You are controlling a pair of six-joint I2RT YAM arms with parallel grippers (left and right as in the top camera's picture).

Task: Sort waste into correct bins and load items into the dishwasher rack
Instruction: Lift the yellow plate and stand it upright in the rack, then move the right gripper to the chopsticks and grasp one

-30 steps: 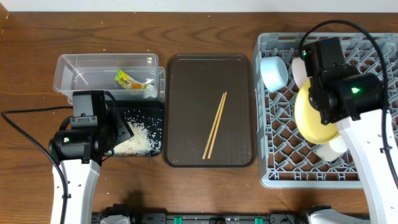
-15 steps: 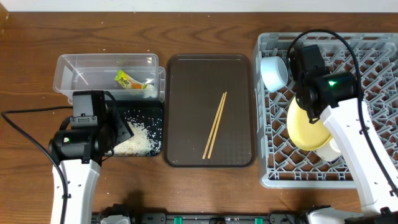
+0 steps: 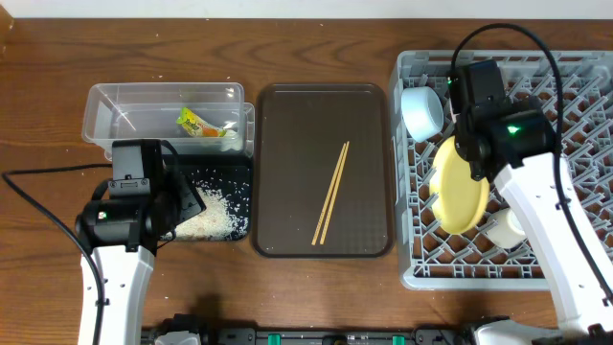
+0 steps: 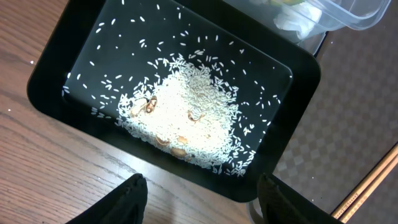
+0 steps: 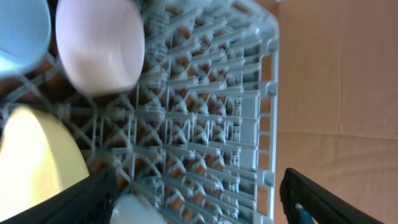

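Observation:
The grey dishwasher rack [image 3: 575, 115] fills the right side. A yellow plate [image 3: 457, 185] leans tilted among its pegs, below a light-blue bowl [image 3: 421, 112], with a small pale cup [image 3: 505, 227] to the plate's right. In the right wrist view the plate [image 5: 37, 168], a white bowl [image 5: 99, 46] and the rack [image 5: 211, 112] lie under my right gripper [image 5: 199, 199], which is open and holds nothing. Chopsticks [image 3: 332, 192] lie on the brown serving tray [image 3: 369, 115]. Rice [image 4: 186, 124] is piled in the black tray [image 4: 62, 68]; my left gripper [image 4: 202, 199] hangs open over its near edge. A green-yellow wrapper [image 3: 194, 123] lies in the clear tub [image 3: 124, 101].
The clear tub and black tray sit one behind the other at the left, touching the serving tray's left edge. Bare wooden table [image 3: 57, 67] surrounds them. The right arm [image 3: 536, 192] crosses the rack's middle. The rack's far edge meets bare table [image 5: 336, 74].
My right gripper went from shut to open and let go of the yellow plate, which now leans tilted further left in the rack. The left arm has not moved.

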